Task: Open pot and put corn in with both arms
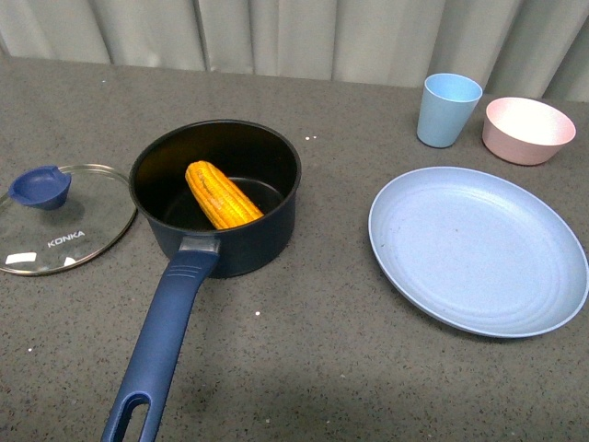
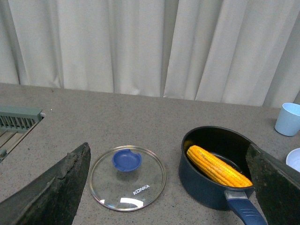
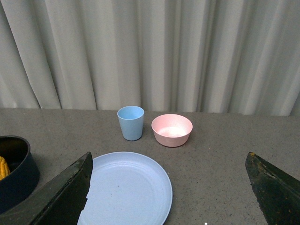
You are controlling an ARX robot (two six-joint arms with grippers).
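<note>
The dark navy pot (image 1: 276, 216) stands open on the grey table, its long blue handle (image 1: 161, 345) pointing toward me. The yellow-orange corn (image 1: 222, 194) lies inside it, leaning on the wall. The glass KONKA lid (image 1: 60, 219) with its blue knob (image 1: 40, 187) lies flat on the table left of the pot. No arm shows in the front view. In the left wrist view my left gripper (image 2: 168, 197) is open and empty, held back above the lid (image 2: 127, 178), pot (image 2: 201, 185) and corn (image 2: 216, 166). My right gripper (image 3: 168, 197) is open and empty above the plate.
A large light blue plate (image 1: 479, 249) lies right of the pot; it also shows in the right wrist view (image 3: 126, 192). A light blue cup (image 1: 447, 110) and a pink bowl (image 1: 527, 130) stand behind it. A curtain hangs along the far edge. A grey grate (image 2: 16, 119) sits far left.
</note>
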